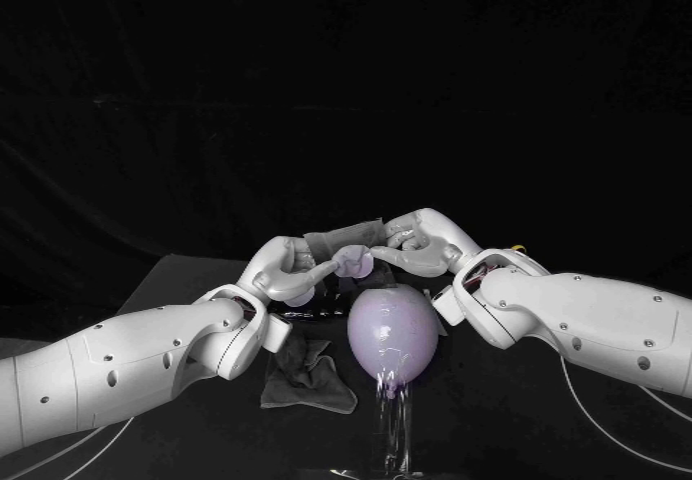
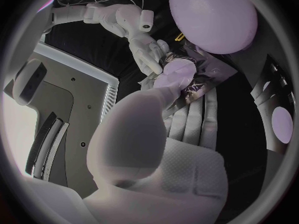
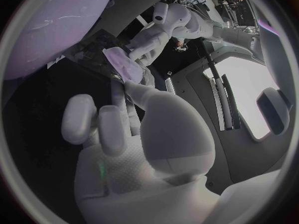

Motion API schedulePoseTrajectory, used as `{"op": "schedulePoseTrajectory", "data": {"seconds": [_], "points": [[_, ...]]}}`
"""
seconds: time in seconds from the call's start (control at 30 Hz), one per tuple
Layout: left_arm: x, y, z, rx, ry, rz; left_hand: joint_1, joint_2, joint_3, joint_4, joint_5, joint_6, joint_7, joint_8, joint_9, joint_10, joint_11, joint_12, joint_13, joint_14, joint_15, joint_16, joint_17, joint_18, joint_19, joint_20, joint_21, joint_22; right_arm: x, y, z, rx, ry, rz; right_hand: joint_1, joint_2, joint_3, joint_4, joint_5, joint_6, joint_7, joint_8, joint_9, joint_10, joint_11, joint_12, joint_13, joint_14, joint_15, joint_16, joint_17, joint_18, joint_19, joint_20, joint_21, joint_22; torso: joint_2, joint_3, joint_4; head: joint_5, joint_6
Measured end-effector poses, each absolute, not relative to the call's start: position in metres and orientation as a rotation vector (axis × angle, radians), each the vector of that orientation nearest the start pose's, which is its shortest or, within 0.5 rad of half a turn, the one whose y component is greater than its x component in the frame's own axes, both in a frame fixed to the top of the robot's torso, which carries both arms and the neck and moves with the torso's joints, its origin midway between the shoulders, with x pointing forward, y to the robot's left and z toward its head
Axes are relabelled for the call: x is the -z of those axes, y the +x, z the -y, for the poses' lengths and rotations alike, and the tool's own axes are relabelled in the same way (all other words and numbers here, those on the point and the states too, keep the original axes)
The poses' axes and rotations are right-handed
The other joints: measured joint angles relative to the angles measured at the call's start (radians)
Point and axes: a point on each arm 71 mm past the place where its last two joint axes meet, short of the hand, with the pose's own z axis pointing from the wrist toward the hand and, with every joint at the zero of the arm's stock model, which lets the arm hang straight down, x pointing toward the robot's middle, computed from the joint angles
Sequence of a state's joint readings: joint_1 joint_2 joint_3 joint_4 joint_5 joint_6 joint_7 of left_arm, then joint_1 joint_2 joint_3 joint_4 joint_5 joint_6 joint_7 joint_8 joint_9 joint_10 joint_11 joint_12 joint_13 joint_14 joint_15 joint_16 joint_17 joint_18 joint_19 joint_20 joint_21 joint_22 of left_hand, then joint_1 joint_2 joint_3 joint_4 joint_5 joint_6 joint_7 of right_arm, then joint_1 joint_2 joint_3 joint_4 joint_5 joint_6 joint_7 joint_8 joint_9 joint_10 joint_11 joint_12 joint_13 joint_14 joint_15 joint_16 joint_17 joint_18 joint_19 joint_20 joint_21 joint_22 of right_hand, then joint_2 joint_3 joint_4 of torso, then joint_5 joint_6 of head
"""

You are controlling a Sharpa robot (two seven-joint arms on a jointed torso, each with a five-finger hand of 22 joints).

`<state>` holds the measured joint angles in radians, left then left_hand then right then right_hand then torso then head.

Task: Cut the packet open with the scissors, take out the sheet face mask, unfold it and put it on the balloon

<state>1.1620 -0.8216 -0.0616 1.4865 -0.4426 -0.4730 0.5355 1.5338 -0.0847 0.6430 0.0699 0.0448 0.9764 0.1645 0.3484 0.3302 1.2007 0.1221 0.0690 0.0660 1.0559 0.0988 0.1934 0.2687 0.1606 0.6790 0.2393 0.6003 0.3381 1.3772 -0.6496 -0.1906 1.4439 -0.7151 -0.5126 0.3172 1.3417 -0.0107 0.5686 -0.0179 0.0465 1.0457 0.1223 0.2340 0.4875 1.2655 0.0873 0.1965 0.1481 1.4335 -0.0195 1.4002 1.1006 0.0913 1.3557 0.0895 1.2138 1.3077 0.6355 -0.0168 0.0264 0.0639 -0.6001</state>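
Soft sheet is what the job turns on here, so it should be treated as limp, light and easy to tear or fold back on itself.

On the left, near the front of the bench [image 1: 166,280], lies a dark grey crumpled piece [image 1: 307,376]; whether it is cloth or foil I cannot tell. It sits just beside the foot of the balloon and well below the hands, so it is not likely to be in the way.

The left hand [image 1: 289,268] is raised over the middle of the bench, fingers closed around the dark glossy packet [image 1: 340,240], which in the left wrist view rests across its fingers [image 2: 187,119]. The packet looks thin, crinkly and slippery, best gripped by its sealed edge.

The packet's printed lilac circle shows between the two hands, just above the balloon's top. The right hand [image 1: 411,250] meets it from the right, finger and thumb pinching it. I judge that a corner or outer edge is the place to take the mask once it is out, one hand to each side, pulling apart gently.

The lavender balloon [image 1: 392,338] stands directly under the hands on a clear stem [image 1: 392,425]. It is light, springy and easy to tip, and both forearms crowd it closely, so a careless lowering could knock it
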Motion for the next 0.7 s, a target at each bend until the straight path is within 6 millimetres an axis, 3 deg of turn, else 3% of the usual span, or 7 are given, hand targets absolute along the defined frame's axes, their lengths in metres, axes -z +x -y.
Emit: {"op": "schedulePoseTrajectory", "data": {"seconds": [0.7], "points": [[0.188,0.485,-0.208,1.371,-0.603,-1.326,-0.005,0.003,-0.001,-0.01,0.0,0.002,0.002,-0.001,0.002,0.002,0.005,0.0,0.001,0.0,0.0,0.0,0.003,-0.007,0.0,0.0,0.011,0.004,0.134,0.504,0.112,-1.239,0.123,-1.437,-0.011,-0.011,0.006,-0.006,0.0,0.001,-0.005,0.006,0.0,0.013,-0.005,0.0,0.004,0.001,0.002,0.0,-0.01,-0.001,0.0,0.0,0.0,0.0,0.0,-0.0012,0.0005,-0.001,0.0]]}}
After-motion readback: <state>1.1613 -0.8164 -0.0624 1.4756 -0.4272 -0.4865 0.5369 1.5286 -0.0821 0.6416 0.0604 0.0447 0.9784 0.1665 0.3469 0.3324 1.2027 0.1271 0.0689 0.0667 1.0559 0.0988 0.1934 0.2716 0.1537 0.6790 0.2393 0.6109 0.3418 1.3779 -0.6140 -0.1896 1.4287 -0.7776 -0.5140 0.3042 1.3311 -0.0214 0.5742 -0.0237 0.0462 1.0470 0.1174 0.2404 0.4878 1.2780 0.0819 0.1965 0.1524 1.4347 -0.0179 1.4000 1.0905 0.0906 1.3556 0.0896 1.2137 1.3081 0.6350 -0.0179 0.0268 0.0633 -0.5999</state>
